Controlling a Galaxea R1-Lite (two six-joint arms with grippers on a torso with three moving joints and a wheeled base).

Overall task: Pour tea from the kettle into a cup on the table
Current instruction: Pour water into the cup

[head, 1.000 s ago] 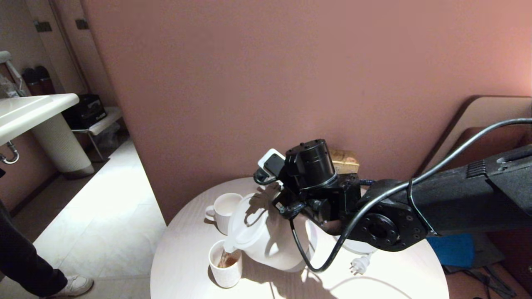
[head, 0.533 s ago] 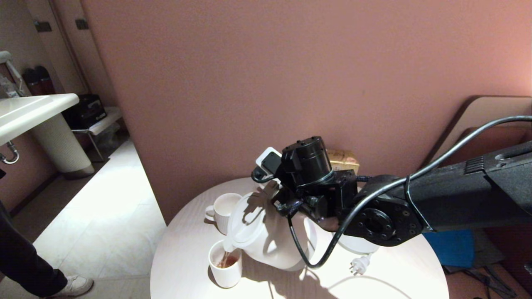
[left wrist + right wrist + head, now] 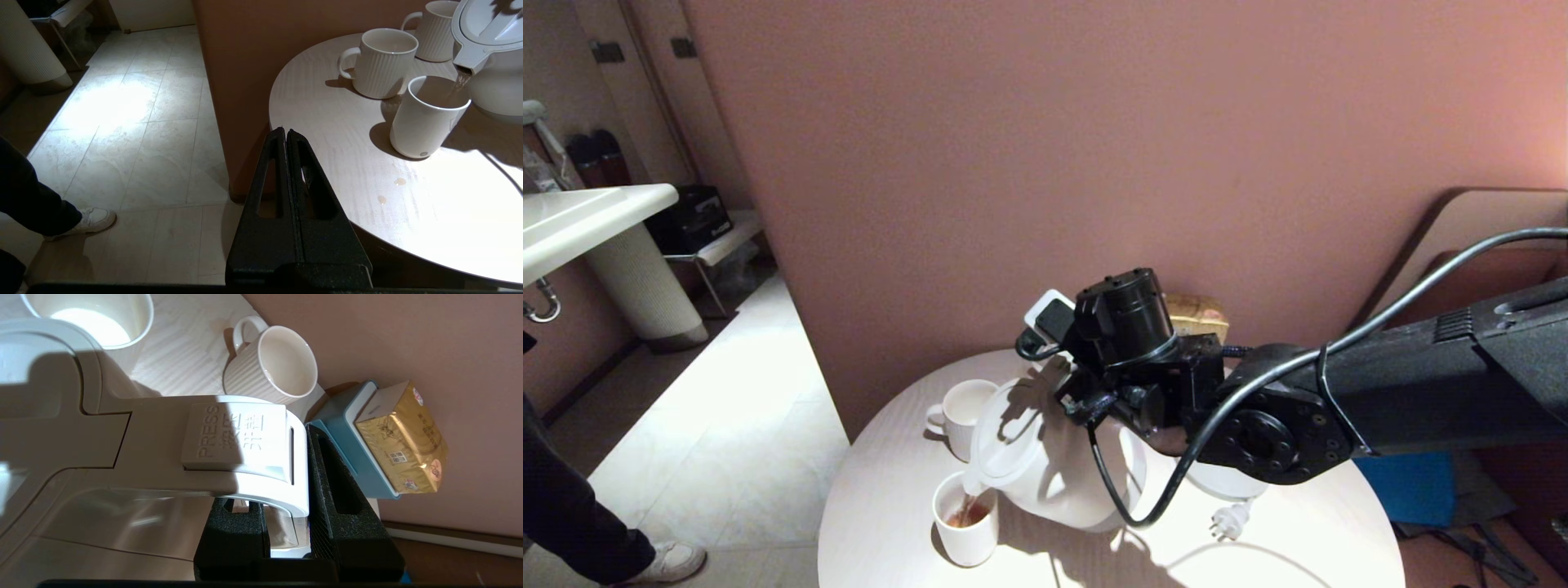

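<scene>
The white kettle (image 3: 1054,474) is tilted over a plain white cup (image 3: 966,531) on the round white table (image 3: 1298,547). My right gripper (image 3: 286,457) is shut on the kettle's loop handle (image 3: 261,477), one finger inside the loop and one outside. A thin stream of reddish-brown tea (image 3: 459,83) runs from the spout (image 3: 466,65) into the cup (image 3: 429,118), and tea (image 3: 969,514) shows inside it. My left gripper (image 3: 285,132) hangs shut and empty off the table's near-left edge.
Two ribbed mugs (image 3: 384,61) (image 3: 433,32) stand behind the cup. A blue box with a gold packet (image 3: 400,437) sits by the wall. The kettle's base and plug (image 3: 1229,518) lie to the right. Small drops (image 3: 399,181) mark the table. A person's leg and shoe (image 3: 662,563) are at the left.
The kettle stays tilted and keeps pouring. The right arm has barely shifted, and the left arm is still.
</scene>
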